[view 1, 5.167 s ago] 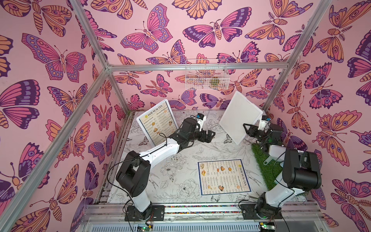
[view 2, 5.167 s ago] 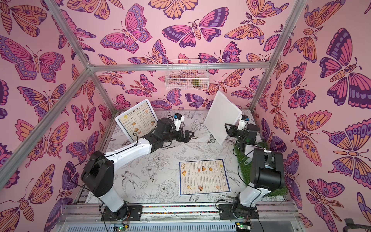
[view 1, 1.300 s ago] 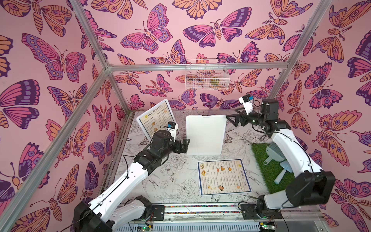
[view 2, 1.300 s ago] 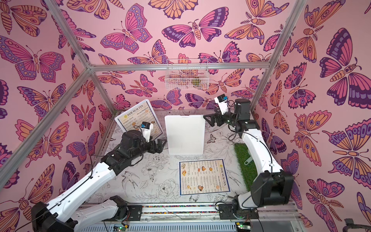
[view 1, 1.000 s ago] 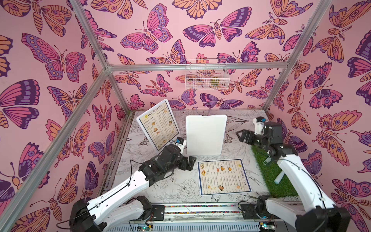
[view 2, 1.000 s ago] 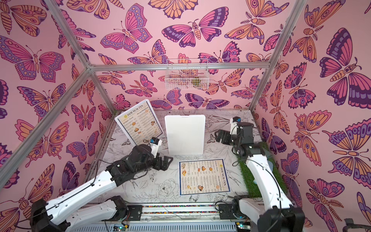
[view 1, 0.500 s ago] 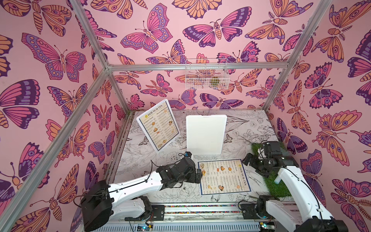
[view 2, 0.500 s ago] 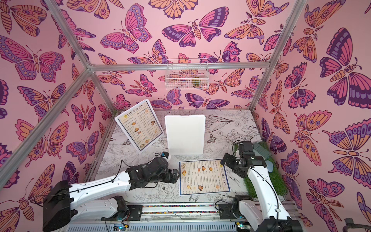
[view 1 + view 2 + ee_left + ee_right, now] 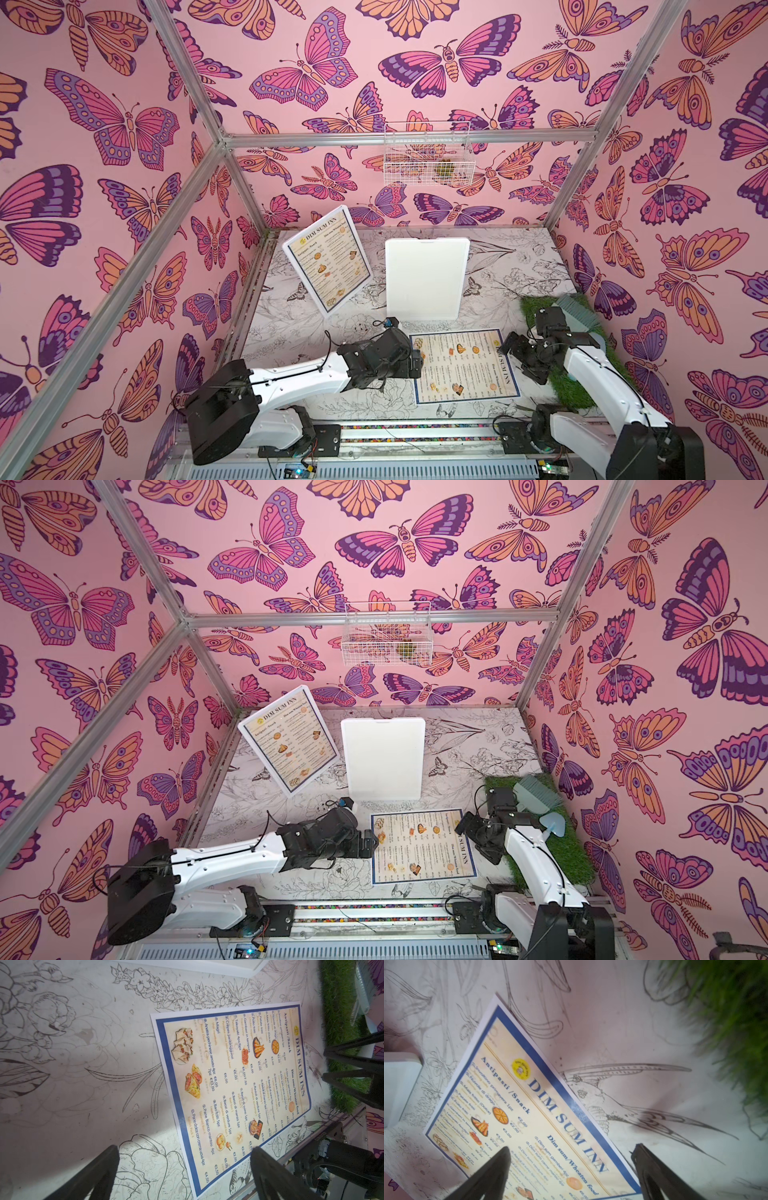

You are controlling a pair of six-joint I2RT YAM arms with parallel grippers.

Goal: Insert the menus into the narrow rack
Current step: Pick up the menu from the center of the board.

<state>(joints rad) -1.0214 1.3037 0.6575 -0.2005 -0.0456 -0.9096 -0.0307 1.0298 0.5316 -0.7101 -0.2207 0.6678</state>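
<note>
**Item 1, flat menu** [image 9: 465, 365]: lies face up on the table [image 9: 291, 328] near the front edge, between my two arms. Its "DIM SUM INN" heading runs along the side nearest the right arm.

**Item 2, propped menu** [image 9: 328, 259]: stands tilted at the rear left of the table, print facing forward. It is well apart from both grippers. I cannot tell what props it.

**Item 3, wire rack** [image 9: 428, 153]: white, hung on the back wall above the table. There is something small and greenish in it that I cannot identify.

**Item 4, white board** [image 9: 426, 282]: stands upright mid-table, just behind the flat menu.

**Item 5, grass mat** [image 9: 569, 357]: lies along the right edge of the table. A brush [image 9: 536, 798] lies on its far end.

**Item 6, left gripper** [image 9: 415, 363]: sits low at the flat menu's left edge, the side away from the heading. From my left wrist view, the jaws are spread wide and hold nothing. One finger [image 9: 93, 1178] is over bare table and the other is over the menu's near corner. I cannot tell whether it touches the sheet.

**Item 7, right gripper** [image 9: 515, 353]: sits low at the heading side, between the flat menu and the grass mat. From my right wrist view, the jaws are spread wide and hold nothing, straddling the blue border. One finger [image 9: 492, 1172] is over the print and the other over bare table. I cannot tell whether it touches.
</note>
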